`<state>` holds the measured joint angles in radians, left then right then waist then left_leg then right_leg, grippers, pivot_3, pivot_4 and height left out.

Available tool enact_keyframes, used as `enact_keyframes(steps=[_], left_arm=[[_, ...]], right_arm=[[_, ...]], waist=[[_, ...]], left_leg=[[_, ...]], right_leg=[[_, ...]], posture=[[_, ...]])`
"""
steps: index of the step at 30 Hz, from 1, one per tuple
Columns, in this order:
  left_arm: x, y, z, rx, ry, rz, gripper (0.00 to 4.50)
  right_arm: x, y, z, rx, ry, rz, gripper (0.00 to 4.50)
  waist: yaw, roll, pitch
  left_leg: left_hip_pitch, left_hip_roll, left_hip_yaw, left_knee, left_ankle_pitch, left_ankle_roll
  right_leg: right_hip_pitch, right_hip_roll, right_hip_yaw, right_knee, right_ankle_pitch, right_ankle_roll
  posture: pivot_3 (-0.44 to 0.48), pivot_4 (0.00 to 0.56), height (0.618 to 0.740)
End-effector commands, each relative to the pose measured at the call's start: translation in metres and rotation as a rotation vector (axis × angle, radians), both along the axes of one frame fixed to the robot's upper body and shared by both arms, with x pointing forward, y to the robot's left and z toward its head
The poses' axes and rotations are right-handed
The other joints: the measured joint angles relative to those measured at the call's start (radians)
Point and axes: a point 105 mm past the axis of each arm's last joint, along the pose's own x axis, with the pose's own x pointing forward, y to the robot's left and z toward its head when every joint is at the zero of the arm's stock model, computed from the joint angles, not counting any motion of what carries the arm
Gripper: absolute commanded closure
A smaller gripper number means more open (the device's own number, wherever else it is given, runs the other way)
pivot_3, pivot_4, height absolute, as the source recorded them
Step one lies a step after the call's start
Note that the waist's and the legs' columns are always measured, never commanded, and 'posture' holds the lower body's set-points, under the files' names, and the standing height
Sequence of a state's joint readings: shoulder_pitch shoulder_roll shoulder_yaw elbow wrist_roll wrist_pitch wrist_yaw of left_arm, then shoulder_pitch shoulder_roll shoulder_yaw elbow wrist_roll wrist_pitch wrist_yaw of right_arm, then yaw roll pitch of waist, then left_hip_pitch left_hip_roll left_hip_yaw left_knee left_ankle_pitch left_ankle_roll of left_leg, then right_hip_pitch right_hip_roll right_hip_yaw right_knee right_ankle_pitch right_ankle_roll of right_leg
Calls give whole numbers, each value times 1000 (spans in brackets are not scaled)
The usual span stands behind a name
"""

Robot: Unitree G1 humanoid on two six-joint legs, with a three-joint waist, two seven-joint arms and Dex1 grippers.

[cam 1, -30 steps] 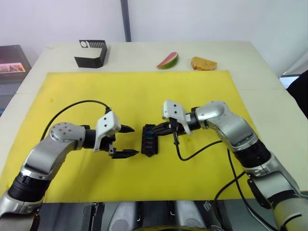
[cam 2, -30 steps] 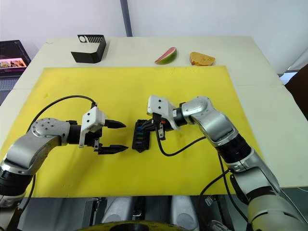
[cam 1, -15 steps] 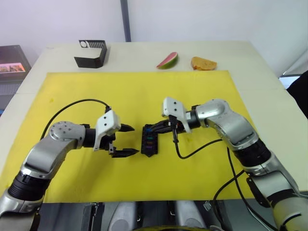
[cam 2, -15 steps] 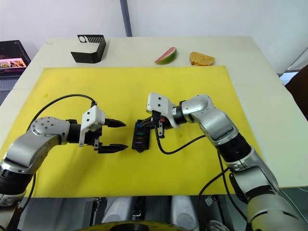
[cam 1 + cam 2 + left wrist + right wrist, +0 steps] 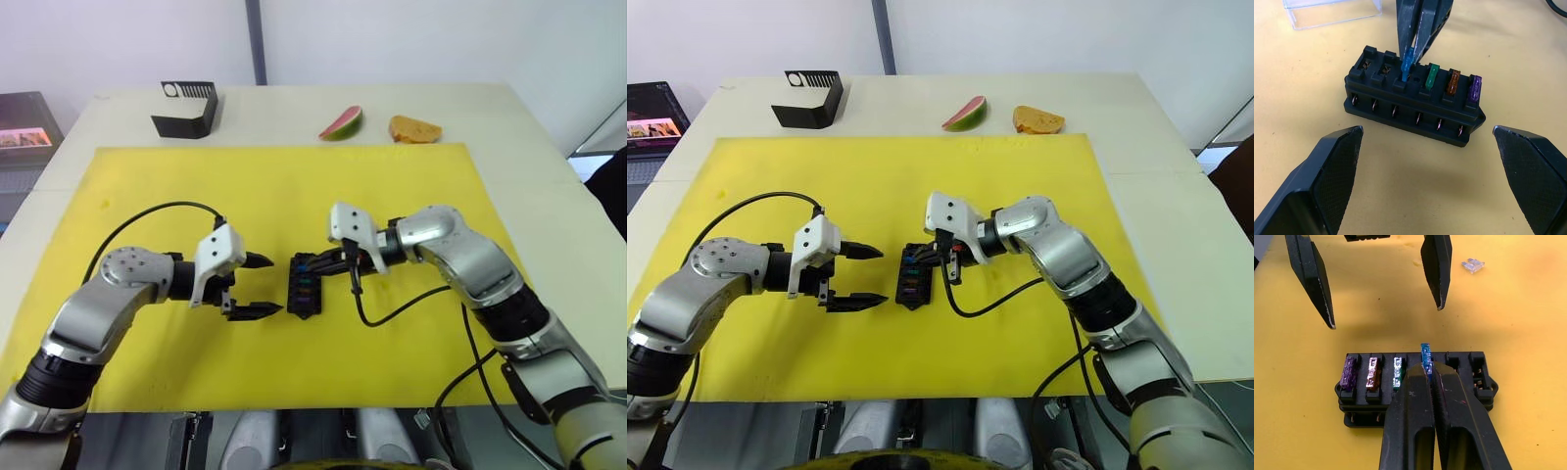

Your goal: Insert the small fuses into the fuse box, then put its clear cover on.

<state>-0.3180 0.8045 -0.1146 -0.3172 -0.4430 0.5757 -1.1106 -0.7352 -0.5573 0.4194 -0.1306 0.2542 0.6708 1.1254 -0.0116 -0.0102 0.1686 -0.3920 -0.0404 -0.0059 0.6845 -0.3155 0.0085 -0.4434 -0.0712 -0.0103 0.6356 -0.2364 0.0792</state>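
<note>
Near the centre of the head views, on the yellow mat (image 5: 392,196), the fuse box (image 5: 303,286) lies flat with its slots facing up, which lets each fuse be pushed straight down into it. The right gripper (image 5: 1426,367) has its two black fingers pinched tight on a blue fuse (image 5: 1407,64), held upright by its top so the blades point into the fourth slot of the near row; in the left wrist view the fuse's foot is at or just inside the slot mouth, so it looks only partly seated. Beside it in the same row stand a green fuse (image 5: 1433,77), a brown-orange fuse (image 5: 1453,82) and a purple fuse (image 5: 1475,88), all sunk well down, while the last two slots (image 5: 1377,67) past the blue one show bare metal contacts. The left gripper (image 5: 252,286) hovers just left of the box with its jaws wide apart and nothing between them, apparently placed to steady the box if it slides under the push. A pale clear fuse (image 5: 1472,266) lies loose on the mat, apart from the box, in the upper right of the right wrist view. The clear cover (image 5: 1332,11) rests on the mat in the upper left of the left wrist view, near the box, kept aside until the slots are filled. At the top of the head views sit a black bracket (image 5: 186,108), a watermelon slice (image 5: 341,123) and a piece of bread (image 5: 414,128).
</note>
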Motion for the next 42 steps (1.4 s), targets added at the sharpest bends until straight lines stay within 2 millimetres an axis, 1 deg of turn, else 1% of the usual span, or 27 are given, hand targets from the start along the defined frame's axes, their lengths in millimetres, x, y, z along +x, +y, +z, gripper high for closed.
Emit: enact_keyframes(steps=[1, 11, 15, 21, 29, 42], left_arm=[[-1, 0, 6, 11, -37, -15, 23], [0, 0, 6, 10, -41, -9, 23], [0, 1, 6, 11, -41, -6, 23], [-1, 1, 6, 10, -41, -4, 23], [1, 0, 5, 10, -47, -4, 23], [2, 2, 6, 13, -51, 1, 23]], right_arm=[[0, 2, 6, 15, -23, 11, 4500], [7, -1, 3, 4, -47, -4, 4500], [7, -1, 0, -3, -35, -3, 4500], [3, 1, -9, -22, -15, 10, 4500], [8, -2, -25, -87, 9, -7, 4500], [3, 0, -21, -69, 22, 3, 4500]], waist=[[0, 0, 0], [0, 0, 0], [0, 0, 0], [0, 0, 0], [-1, 0, -1], [-1, 0, -1]], left_leg=[[0, 0, 0, 0, 0, 0], [0, 0, 0, 0, 0, 0], [0, 0, 0, 0, 0, 0], [0, 0, 0, 0, 0, 0], [2, 0, 0, 0, 0, 0], [3, 0, 0, 0, 0, 0]], right_leg=[[0, 0, 0, 0, 0, 0], [0, 0, 0, 0, 0, 0], [0, 0, 0, 0, 0, 0], [0, 0, 0, 0, 0, 0], [1, 0, 0, 1, 0, 0], [2, 0, 0, 1, 0, 0]], posture=[[0, 150, 740], [0, 150, 740], [0, 150, 740], [0, 150, 740], [0, 150, 740], [0, 150, 740]])
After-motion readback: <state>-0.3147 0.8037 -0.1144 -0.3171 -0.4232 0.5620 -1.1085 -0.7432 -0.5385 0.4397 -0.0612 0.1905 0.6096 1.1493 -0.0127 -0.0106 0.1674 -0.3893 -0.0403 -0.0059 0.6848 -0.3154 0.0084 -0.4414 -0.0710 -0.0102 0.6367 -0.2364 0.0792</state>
